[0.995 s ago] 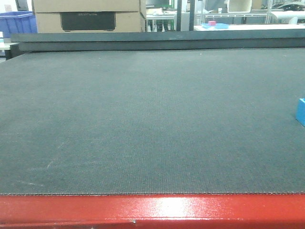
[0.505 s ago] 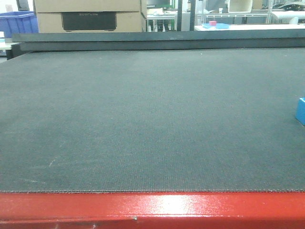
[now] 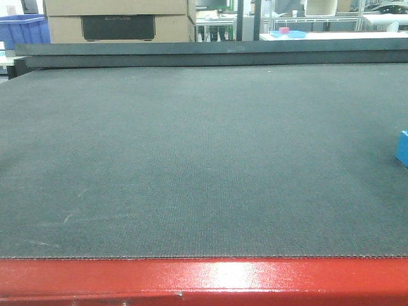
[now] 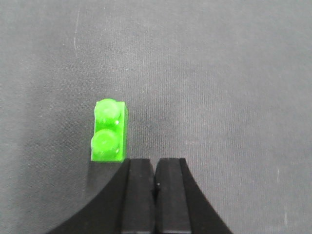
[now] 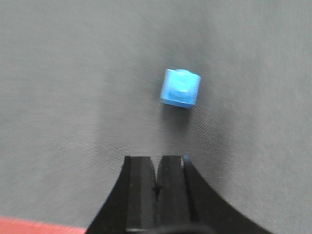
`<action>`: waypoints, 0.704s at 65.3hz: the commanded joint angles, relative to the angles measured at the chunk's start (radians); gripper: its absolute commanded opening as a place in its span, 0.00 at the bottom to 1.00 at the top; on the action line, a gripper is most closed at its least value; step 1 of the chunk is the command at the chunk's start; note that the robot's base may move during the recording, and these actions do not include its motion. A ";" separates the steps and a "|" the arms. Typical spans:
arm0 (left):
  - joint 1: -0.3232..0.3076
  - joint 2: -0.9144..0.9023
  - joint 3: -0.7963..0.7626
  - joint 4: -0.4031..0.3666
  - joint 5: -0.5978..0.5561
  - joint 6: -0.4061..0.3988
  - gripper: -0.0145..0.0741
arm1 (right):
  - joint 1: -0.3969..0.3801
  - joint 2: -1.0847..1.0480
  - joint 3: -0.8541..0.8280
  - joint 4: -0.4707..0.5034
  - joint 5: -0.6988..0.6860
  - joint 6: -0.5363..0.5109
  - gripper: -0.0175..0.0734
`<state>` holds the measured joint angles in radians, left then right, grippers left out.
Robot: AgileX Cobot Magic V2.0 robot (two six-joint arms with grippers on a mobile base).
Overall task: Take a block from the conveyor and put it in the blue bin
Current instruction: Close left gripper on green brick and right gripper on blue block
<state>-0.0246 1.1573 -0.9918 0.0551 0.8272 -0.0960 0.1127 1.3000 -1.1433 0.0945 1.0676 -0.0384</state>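
Front view clips block [image 3: 403,148] on right side of conveyor [image 3: 191,159], right wrist view shows it whole, ahead of closed empty right gripper [image 5: 157,162], left wrist view alone shows green brick [image 4: 109,130] beside closed left gripper [image 4: 155,163]

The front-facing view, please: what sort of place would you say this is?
Probably a warehouse-like workshop or test lab: a wide, red-framed conveyor belt fills the foreground, stacked cardboard boxes stand behind it, and a blue plastic crate sits at far left.
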 commanded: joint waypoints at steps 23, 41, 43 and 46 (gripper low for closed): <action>0.002 0.189 -0.156 0.001 0.179 -0.018 0.04 | -0.030 0.293 -0.152 -0.082 -0.005 0.090 0.15; 0.002 0.195 -0.156 -0.001 0.179 -0.018 0.04 | -0.030 0.399 -0.147 -0.082 -0.039 0.090 0.61; 0.002 0.195 -0.156 -0.001 0.179 -0.018 0.04 | -0.030 0.417 -0.147 -0.082 -0.044 0.090 0.60; 0.002 0.195 -0.156 -0.001 0.179 -0.018 0.04 | -0.030 0.450 -0.147 -0.082 -0.054 0.090 0.58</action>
<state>-0.0246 1.3536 -1.1393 0.0587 1.0053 -0.1052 0.0872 1.7023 -1.2852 0.0246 1.0415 0.0497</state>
